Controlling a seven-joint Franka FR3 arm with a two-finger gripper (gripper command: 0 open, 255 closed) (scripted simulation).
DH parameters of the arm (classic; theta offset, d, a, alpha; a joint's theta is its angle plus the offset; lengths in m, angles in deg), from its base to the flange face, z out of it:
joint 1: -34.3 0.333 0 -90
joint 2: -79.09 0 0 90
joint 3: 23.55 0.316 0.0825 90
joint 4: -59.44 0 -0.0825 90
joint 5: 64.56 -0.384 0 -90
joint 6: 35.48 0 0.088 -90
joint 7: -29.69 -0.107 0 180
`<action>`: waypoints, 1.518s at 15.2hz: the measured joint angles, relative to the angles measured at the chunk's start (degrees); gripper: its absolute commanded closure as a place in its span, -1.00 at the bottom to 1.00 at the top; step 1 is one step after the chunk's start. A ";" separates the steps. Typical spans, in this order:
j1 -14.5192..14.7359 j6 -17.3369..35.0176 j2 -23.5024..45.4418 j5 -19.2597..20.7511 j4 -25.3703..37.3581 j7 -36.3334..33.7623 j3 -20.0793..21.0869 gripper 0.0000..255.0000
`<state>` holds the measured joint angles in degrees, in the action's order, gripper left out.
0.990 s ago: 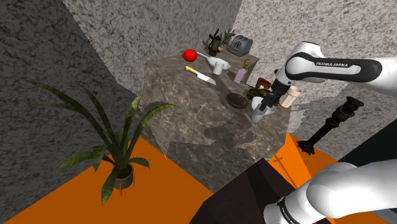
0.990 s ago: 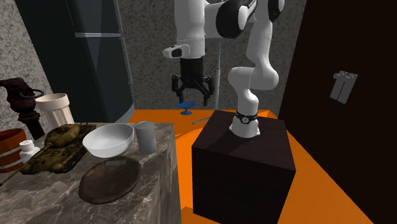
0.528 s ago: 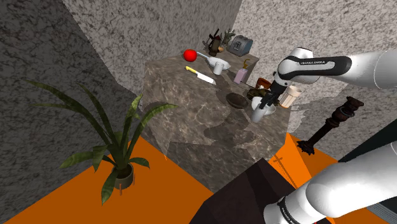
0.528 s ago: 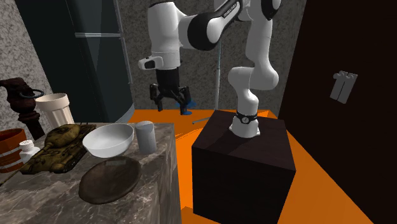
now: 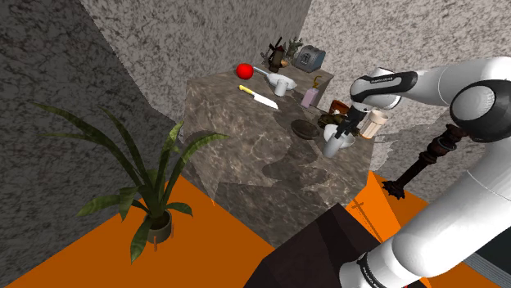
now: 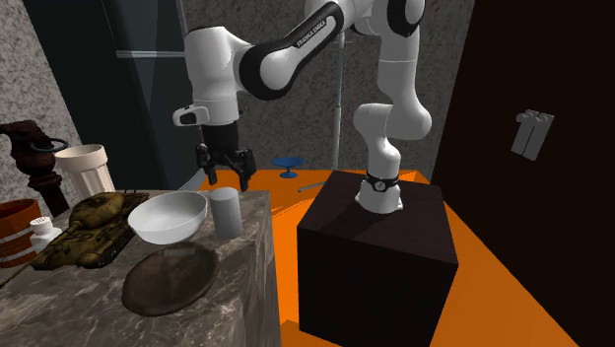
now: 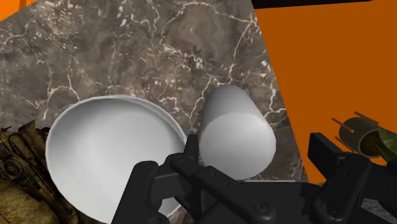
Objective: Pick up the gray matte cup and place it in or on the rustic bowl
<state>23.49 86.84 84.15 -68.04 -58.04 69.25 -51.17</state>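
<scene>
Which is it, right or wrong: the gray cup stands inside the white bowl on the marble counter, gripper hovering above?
Wrong: the wrist view shows the gray cup standing beside the white bowl, not inside it, on the marble counter, gripper hovering above.

Lighting: even, moderately bright. Marble counter [image 5: 246, 139]: soft dark shadow across its top (edges diffuse). Grey cup [image 7: 236, 133] on the counter: smooth gradient shading. Wall [image 5: 65, 74] beside the counter: dim. Floor [image 5: 213, 221] below it: vivid orange.
</scene>
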 measured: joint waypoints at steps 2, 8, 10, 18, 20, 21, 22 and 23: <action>-0.47 1.13 1.72 -0.98 0.40 1.13 -0.15 -1.00; -0.91 5.05 4.44 -2.72 -1.16 2.50 0.07 -1.00; -0.96 5.38 4.72 -2.89 -1.23 2.63 0.10 -1.00; -0.99 5.52 4.85 -2.99 -1.22 2.70 0.12 1.00; -0.99 5.52 4.86 -2.99 -1.21 2.70 0.12 1.00; -0.99 5.52 4.86 -2.99 -1.21 2.70 0.12 1.00; -0.99 5.52 4.86 -2.99 -1.21 2.70 0.12 1.00; -0.99 5.52 4.87 -2.99 -1.20 2.70 0.12 1.00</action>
<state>22.50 92.36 89.02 -71.03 -59.25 71.95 -51.05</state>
